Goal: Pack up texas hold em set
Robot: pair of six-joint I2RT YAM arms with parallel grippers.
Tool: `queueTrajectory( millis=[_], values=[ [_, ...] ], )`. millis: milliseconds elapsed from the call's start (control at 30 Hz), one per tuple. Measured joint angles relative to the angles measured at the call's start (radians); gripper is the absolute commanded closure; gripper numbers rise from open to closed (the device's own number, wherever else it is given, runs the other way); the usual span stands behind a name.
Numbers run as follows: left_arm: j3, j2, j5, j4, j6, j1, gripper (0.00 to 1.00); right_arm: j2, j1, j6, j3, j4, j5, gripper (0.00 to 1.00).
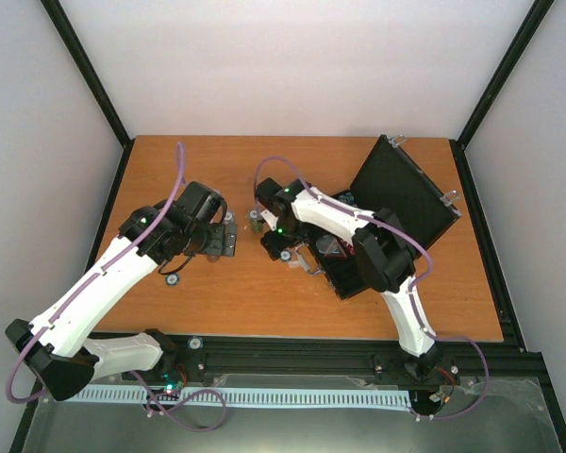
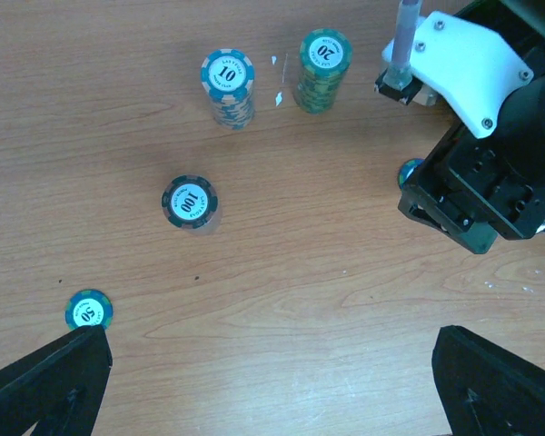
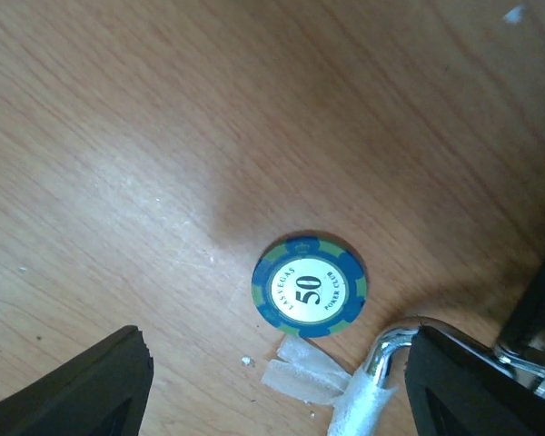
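Note:
The black case (image 1: 404, 189) of the texas hold em set lies open at the right, with its lid tilted back. My right gripper (image 3: 280, 392) hangs open over the wood. A blue-green "50" chip (image 3: 310, 285) lies flat just ahead of its jaws. The case's silver handle (image 3: 392, 343), wrapped in white tape, curves beside the right finger. My left gripper (image 2: 272, 391) is open above bare table. Ahead of it stand chip stacks marked "10" (image 2: 227, 80), "20" (image 2: 324, 62) and "100" (image 2: 190, 202). A single "50" chip (image 2: 89, 310) lies by its left finger.
The right arm's black wrist (image 2: 481, 186) fills the right of the left wrist view and half covers another chip (image 2: 408, 171). Both grippers (image 1: 217, 236) (image 1: 275, 241) work close together mid-table. Black frame posts and white walls border the table (image 1: 170, 160).

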Motion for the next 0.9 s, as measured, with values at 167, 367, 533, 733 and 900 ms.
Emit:
queueTrajectory(
  millis=[167,367,533,733,900],
  values=[
    [-0.014,-0.011,-0.003,0.0,0.0,0.0,0.0,0.029,0.0,-0.008,-0.049,0.013,-0.027,0.2],
    [-0.016,-0.014,-0.005,0.0,0.0,0.0,0.0,0.035,0.023,-0.013,-0.09,0.058,-0.01,0.23],
    [-0.016,-0.014,-0.006,0.0,0.0,0.0,0.0,0.026,0.032,-0.01,-0.111,0.081,0.02,0.23],
    [-0.016,-0.014,-0.006,0.0,0.001,0.0,0.0,0.039,0.045,-0.007,-0.093,0.079,0.072,0.24],
    [-0.016,-0.013,-0.006,0.0,0.006,0.0,0.0,0.068,0.043,-0.006,-0.048,0.078,0.101,0.29]
  ],
)
